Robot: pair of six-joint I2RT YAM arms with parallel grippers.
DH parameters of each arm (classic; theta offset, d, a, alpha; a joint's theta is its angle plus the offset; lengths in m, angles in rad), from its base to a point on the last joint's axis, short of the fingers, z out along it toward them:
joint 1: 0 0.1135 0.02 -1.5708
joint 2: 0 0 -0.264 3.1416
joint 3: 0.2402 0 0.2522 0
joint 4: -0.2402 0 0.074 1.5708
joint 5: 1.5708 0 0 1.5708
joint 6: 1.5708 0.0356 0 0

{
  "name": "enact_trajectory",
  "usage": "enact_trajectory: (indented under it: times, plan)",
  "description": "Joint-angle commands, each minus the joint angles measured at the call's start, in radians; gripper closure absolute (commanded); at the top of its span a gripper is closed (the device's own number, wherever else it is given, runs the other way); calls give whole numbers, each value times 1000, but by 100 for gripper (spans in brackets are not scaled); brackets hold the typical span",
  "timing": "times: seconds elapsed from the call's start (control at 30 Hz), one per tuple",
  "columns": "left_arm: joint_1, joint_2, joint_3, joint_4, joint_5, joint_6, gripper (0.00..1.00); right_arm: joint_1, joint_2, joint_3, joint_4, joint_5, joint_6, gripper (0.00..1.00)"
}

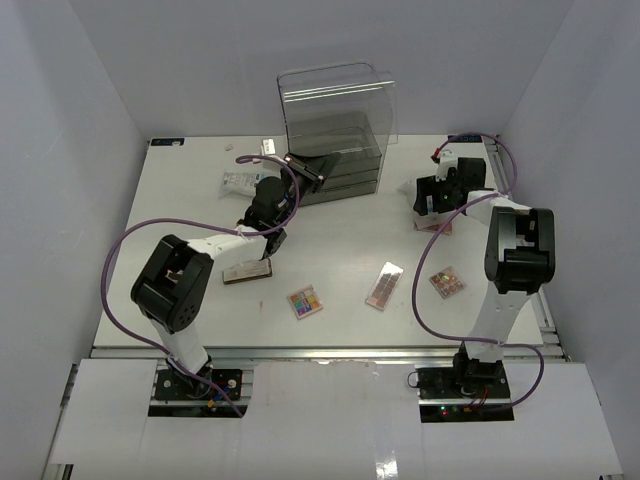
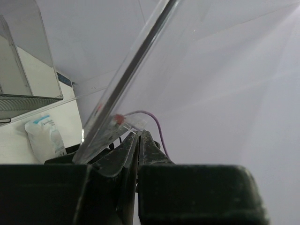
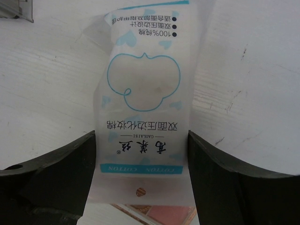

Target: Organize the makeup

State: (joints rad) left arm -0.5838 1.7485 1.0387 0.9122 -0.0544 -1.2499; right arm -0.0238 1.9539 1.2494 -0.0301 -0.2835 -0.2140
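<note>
Evidently mid-pickup, judging from the wrist views. Right gripper (image 3: pixel 142 140), just right of the drawer box (image 1: pixel 335 110) and slightly nearer the arms: jaws wide apart, one finger on each side of the white-blue packet (image 3: pixel 143 84), close against its long edges but not squeezing. Packet flat on the table (image 1: pixel 340 240), its near end lying over a pink pad (image 3: pixel 161 213). Left gripper (image 2: pixel 139 140), at the front left corner of the drawer box: jaws nearly together, apparently pinched on the thin clear lip of the box's raised lid; hard to confirm the contact itself through the clear plastic. Other makeup loose on the table in front of the drawer box: a bronze compact (image 1: pixel 247 271) and small palettes (image 1: pixel 305 301); a white tube (image 1: pixel 237 182) just left of the box. Likely trouble from here: a soft, slippery packet buckling or squirting out on closing, for want of stiffness across its width; the pink pad dragged up or flicked aside with it, given the overlap; fingertips scraping the table if closed too low. On the other side, a thin-lip pinch prone to slipping, letting the lid drop shut before the packet arrives. Worth closing slowly and lifting straight up.
</note>
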Motion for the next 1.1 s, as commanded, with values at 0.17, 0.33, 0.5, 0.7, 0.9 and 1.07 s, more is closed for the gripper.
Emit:
enact_trajectory:
  times: [0.17, 0.33, 0.5, 0.7, 0.9, 1.07]
  plan:
    - [16, -80, 47, 21, -4, 6, 100, 1, 18, 85, -40, -38, -62, 68]
    - [16, -90, 43, 23, -2, 4, 100, 1, -104, 23, -22, -107, -131, 81]
    - [16, -93, 51, 22, 2, 4, 100, 13, -268, -73, -60, -307, -265, 87]
    - [16, -93, 63, 28, 4, -7, 100, 147, -414, -158, -179, -384, -560, 86]
    - [16, -94, 87, 14, 7, -6, 100, 359, -442, -154, -87, -108, -641, 85]
    - [16, -107, 99, 0, 8, 0, 100, 466, -421, -133, 72, 156, -718, 86]
